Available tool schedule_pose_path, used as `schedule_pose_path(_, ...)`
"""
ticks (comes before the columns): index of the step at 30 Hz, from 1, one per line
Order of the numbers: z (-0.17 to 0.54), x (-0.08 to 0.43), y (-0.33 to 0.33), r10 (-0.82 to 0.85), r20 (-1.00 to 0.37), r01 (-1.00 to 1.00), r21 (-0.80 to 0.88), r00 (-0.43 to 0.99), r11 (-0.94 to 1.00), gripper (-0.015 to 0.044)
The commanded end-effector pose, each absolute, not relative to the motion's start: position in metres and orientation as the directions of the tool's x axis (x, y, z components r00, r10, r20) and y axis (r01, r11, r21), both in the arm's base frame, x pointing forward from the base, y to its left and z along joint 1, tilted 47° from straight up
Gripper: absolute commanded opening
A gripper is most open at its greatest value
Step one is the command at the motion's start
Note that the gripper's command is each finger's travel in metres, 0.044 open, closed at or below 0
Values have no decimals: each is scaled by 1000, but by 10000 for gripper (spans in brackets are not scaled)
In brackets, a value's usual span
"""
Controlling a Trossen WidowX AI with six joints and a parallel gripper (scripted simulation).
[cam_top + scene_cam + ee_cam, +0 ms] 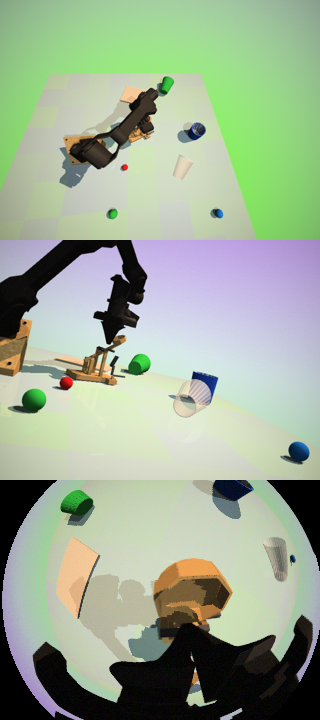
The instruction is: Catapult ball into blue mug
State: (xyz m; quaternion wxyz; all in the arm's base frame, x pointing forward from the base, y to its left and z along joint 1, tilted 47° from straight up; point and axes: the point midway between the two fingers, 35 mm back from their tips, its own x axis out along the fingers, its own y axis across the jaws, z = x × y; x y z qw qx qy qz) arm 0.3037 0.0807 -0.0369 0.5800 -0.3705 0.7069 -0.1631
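The wooden catapult point(133, 137) point(89, 377) stands with its throwing arm raised; its cup point(192, 569) shows no ball inside. My gripper point(109, 343) point(186, 626) is shut and empty, fingertips down, close beside the throwing arm just behind the cup; whether they touch it I cannot tell. The fingertips are hidden in the top view. The blue mug point(193, 134) point(213, 382) point(231, 490) stands upright, open end up. The small red ball point(125, 167) point(66, 383) lies between the arm's base and the camera side of the table; it is not visible in the wrist view.
A clear ribbed cup point(182, 167) point(185, 406) point(276, 560) lies near the mug. A green cup point(166, 84) point(140, 364) point(76, 503) lies at the back. A flat tan board point(128, 94) point(76, 580) lies behind the catapult. A green ball point(113, 213) point(34, 399) and a blue ball point(219, 213) point(298, 451) lie farther out.
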Motion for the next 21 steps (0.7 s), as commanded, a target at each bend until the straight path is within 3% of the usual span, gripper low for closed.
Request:
schedule_pose_path(1, -43, 308, 75, -715, -697, -338, -661, -54, 670, 0)
schedule_pose_path(21, -65, 321, 60, -716, -696, -338, -662, -53, 669, 0)
